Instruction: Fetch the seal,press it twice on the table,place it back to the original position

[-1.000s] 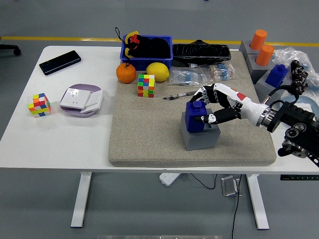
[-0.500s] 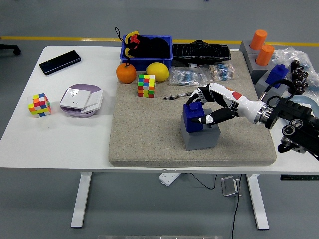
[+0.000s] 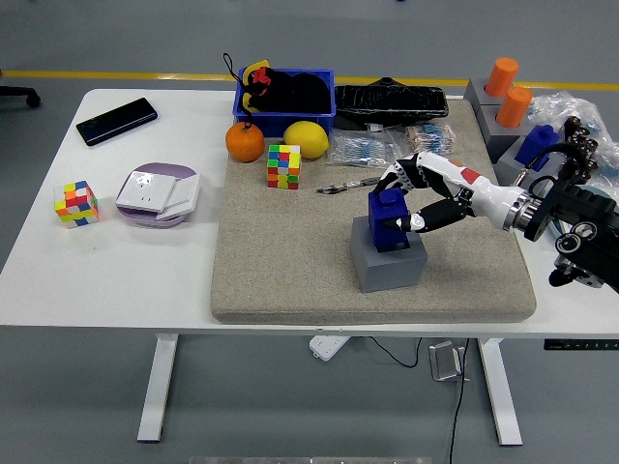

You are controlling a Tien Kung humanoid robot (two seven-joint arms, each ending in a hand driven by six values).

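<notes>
From the head view, my right hand (image 3: 411,198) is clenched around the blue seal (image 3: 389,221), fingers over its knob on the far side and thumb pressed against its near face. A second ago the seal was held over the top of the grey holder block (image 3: 390,266) near the middle of the felt mat (image 3: 290,261), off its hole; half a second ago it was much the same, with my wrist lower and nearer. Now the seal stands at about the same height and has shifted a little to the right and far side, still at the top of the holder, and my forearm is much where it was. I read that as the return nearly done: the seal is going back into its seat but I cannot tell whether it is fully lined up with the hole. My left hand is nowhere in this view. Next, I judge, I need to lower it into the hole of this same grey holder and let go. The bare mat on the near left of the holder is clear; the Rubik's cube (image 3: 283,165) and the orange (image 3: 245,142) lie well apart on the far left.
</notes>
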